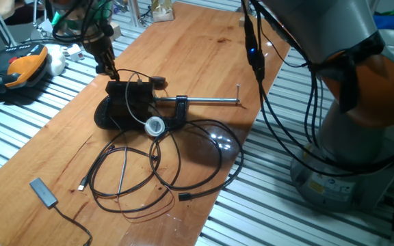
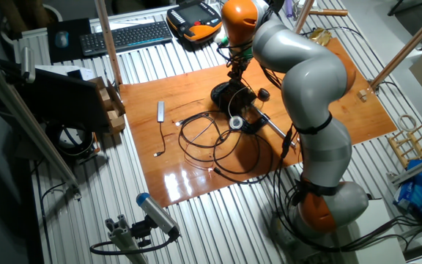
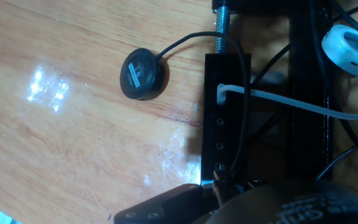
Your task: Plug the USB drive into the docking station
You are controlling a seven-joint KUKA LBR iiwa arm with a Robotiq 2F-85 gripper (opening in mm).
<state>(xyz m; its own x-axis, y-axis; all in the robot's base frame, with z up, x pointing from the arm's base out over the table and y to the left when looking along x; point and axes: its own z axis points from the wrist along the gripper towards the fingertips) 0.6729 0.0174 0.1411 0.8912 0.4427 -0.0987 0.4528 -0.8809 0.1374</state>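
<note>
On the varnished wooden table top (image 1: 183, 55), the small black rectangular docking station (image 1: 130, 96) sits pinned under a black G-clamp (image 1: 176, 113) whose long steel screw (image 1: 211, 102) runs out toward the table's edge. Thin black cables (image 1: 163, 164) loop from the box across the wood, and a white round puck on a pale cord (image 1: 155, 126) lies against the clamp. A flat black dongle on a thin cable (image 1: 43, 192) rests well apart, near the front corner of the table.

The two-finger gripper (image 1: 105, 63) hangs just above the far end of the docking station. In the other fixed view the grey and orange robot arm (image 2: 306, 81) bends over the table and the gripper (image 2: 235, 73) points down at the same dark cluster.

The hand view looks along the docking station's narrow side (image 3: 225, 118), where a row of small ports shows; a white plug (image 3: 223, 93) sits in one of them and a black lead crosses it. A round black disc on a cable (image 3: 143, 74) lies on the wood just beside the box. The dark fingers (image 3: 166, 207) fill the lower edge, blurred; they stand nearly closed, holding the round disc's black cable. The USB drive cannot be made out in any view
</note>
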